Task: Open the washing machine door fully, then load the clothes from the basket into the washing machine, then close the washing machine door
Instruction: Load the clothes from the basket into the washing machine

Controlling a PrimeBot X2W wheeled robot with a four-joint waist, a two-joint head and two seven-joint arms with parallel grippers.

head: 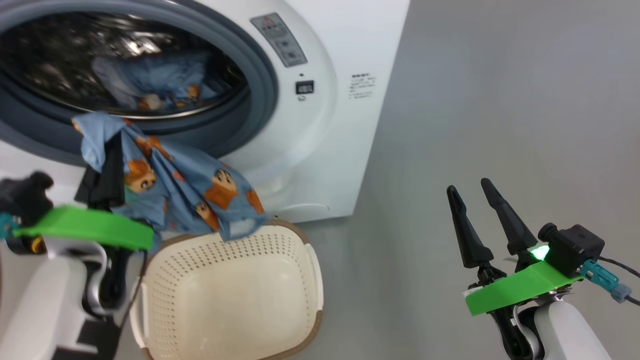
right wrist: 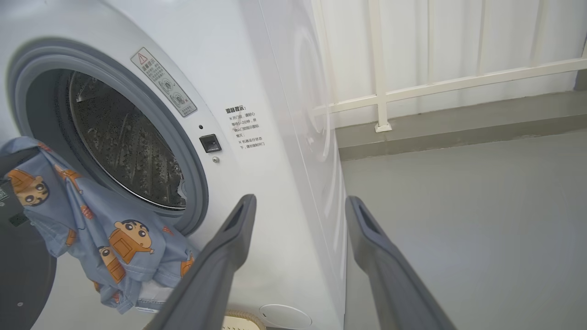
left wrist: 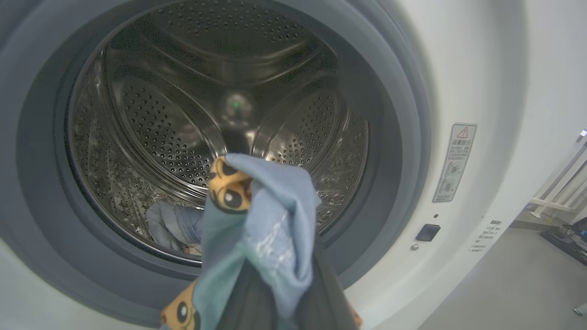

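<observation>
with the washing machine [head: 310, 125] open, one cartoon-print garment [head: 165, 82] already in the drum and the basket [head: 225, 295] empty, the left gripper [head: 107, 172], clamped on the last garment [head: 185, 190] at the seal, has only loading and shutting left, while the right gripper [head: 469, 186] hangs wide open and empty.

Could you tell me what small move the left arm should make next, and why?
Probably carry the left gripper forward into the drum: its jaws are shut on the blue garment, which hangs outside the opening, over the basket.
</observation>
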